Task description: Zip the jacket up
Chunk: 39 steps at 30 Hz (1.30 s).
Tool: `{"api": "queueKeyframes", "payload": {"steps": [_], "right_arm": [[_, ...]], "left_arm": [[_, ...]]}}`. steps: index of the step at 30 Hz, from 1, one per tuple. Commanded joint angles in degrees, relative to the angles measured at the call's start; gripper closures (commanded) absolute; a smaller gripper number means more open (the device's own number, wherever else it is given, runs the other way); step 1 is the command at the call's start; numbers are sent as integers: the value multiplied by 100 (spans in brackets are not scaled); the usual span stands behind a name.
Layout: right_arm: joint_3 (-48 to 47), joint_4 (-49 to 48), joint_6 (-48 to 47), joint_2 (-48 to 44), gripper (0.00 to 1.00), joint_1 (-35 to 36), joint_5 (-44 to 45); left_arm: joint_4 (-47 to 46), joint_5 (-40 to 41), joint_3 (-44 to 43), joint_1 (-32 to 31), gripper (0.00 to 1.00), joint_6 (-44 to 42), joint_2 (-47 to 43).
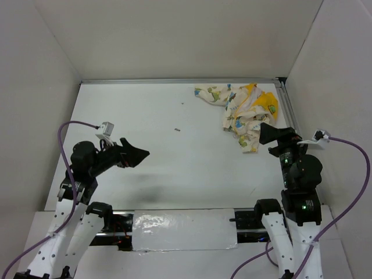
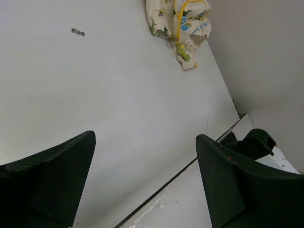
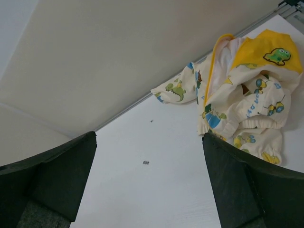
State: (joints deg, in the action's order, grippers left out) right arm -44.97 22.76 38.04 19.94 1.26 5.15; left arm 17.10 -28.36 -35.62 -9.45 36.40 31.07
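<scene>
- The jacket (image 1: pixel 239 113) lies crumpled in the far right corner of the desk (image 1: pixel 174 180), just beyond the right gripper (image 1: pixel 266 133) and well apart from the left gripper (image 1: pixel 138 154).
- 1 sleeve points left along the far edge; its yellow hood lies to the right.
- Both grippers stand wide apart, holding nothing.

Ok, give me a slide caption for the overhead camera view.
Crumpled jacket in the far right corner of the table; left pincer and right pincer open, neither holding it.

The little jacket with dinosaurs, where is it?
In the top view, the crumpled cream yellow-hooded cartoon-print jacket lies in the far right corner of the table, beside the right wall.
</scene>
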Motion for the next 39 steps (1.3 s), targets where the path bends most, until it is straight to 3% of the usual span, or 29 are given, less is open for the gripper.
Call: {"api": "queueKeyframes", "payload": {"steps": [1, 6, 10, 15, 16, 26, 32, 34, 35, 37, 38, 39], "right_arm": [[76, -53, 106, -26, 0, 24, 82], [-108, 166, 45, 676, 0, 15, 83], [-143, 53, -244, 1877, 0, 59, -233], [-503, -167, -472, 3188, 0, 112, 495], [-661, -80, -621, 3800, 0, 120, 722], [-3577, 667, -1308, 7987, 0, 59, 2007], [-5564, 1563, -1317, 9931, 1, -82, 1613], [-5830, 1582, -1509, 10125, 19, -82, 1211], [-5874, 1556, -1554, 10100, 44, -73, 1077], [-5865, 1477, -1755, 9742, 70, 32, 631], [-5796, 1424, -1835, 9565, 94, 85, 463], [-5743, 1363, -1896, 9337, 100, 251, 330]], "left_arm": [[-225, -73, -24, 5, 1, 42, -75], [-400, -248, 107, 5, 1, 25, -57], [-445, -293, 204, 14, 1, 51, -49], [-418, -188, 318, 14, 1, 139, 39], [-418, -188, 345, 5, 1, 139, 83], [-322, -161, 415, 14, 1, 16, 268], [-137, 208, 406, 14, 1, 51, 172], [-102, 313, 406, 14, 1, 69, 119], [-93, 313, 415, 22, 1, 60, 110], [-119, 314, 433, 22, 1, 51, 92], [-128, 313, 459, 22, 1, 51, 84], [-154, 322, 485, 22, 1, 42, 101]]}}
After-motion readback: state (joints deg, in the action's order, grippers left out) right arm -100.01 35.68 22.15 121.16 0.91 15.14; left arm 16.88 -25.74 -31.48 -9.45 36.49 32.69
